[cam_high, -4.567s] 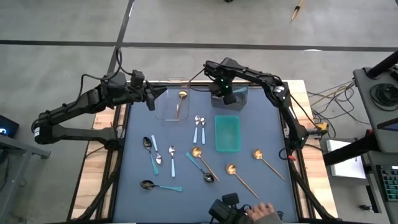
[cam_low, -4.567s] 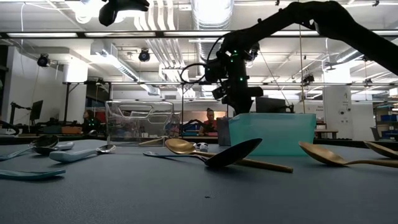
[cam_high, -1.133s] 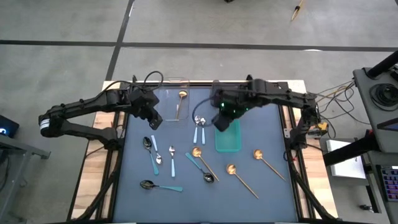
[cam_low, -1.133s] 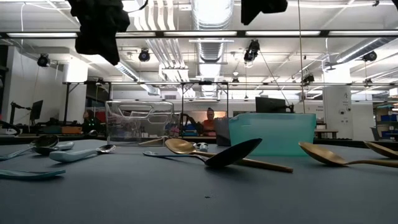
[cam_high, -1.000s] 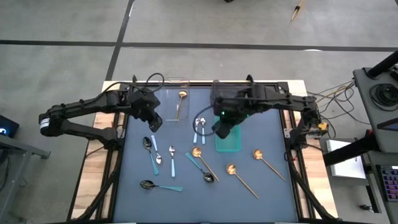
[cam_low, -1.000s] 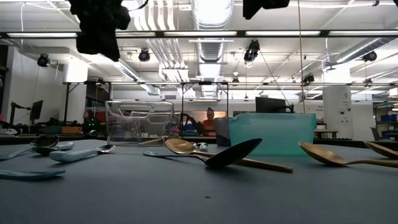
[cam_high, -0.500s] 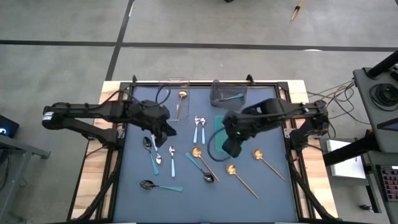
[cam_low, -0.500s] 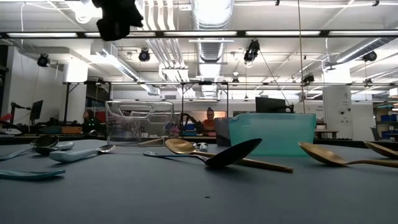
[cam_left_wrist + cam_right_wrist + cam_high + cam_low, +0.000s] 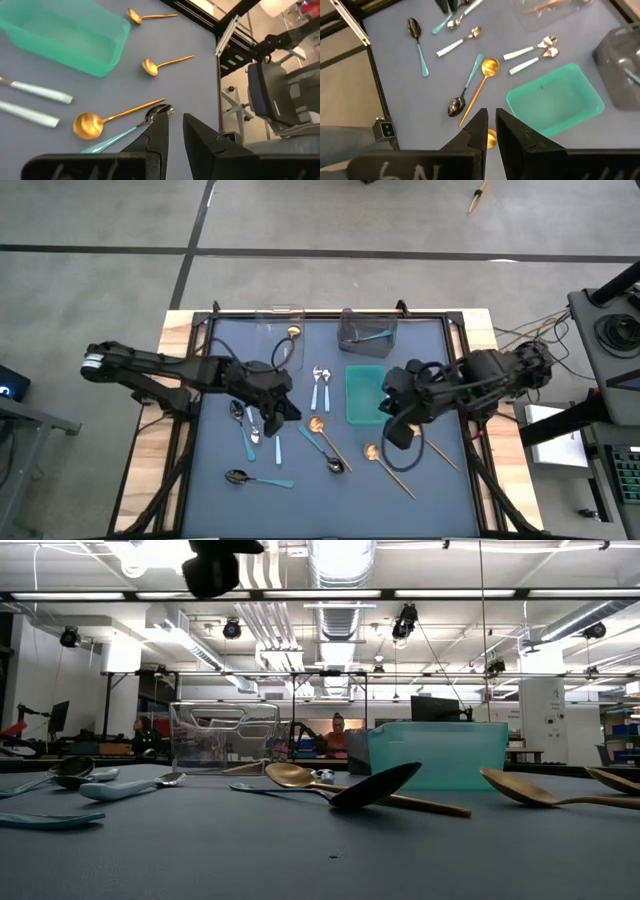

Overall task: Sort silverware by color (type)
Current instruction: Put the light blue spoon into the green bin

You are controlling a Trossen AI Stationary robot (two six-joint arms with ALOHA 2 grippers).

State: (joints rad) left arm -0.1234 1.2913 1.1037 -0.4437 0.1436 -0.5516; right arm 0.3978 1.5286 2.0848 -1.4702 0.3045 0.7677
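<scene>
Both arms have been moved from the bins to over the spoons on the table (image 9: 225,490). The left end effector (image 9: 281,409) and right end effector (image 9: 397,431) are nearly closed and empty, so new pickups are expected.
</scene>
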